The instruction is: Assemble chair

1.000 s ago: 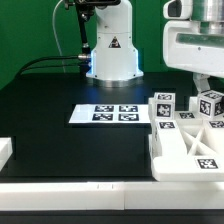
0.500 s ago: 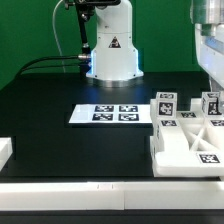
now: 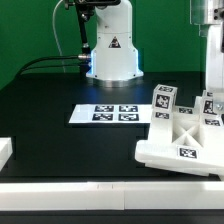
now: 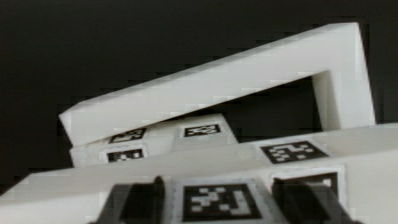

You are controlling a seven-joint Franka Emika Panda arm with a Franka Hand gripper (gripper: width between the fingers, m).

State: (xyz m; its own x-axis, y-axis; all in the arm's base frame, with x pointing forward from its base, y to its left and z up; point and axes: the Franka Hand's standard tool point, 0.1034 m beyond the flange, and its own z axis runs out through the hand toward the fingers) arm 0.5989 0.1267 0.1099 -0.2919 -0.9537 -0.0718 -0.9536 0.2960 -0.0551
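Since my claw grips the tilted chair by one far corner, it may twist loose and drop.

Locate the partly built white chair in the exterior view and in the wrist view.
Exterior view: the chair sits at the exterior view's right, tilted on the black table, beside the marker board.
Wrist view: the chair fills most of the picture, seen close against black.
Shared landmark: the black-and-white square tags on the chair's parts.
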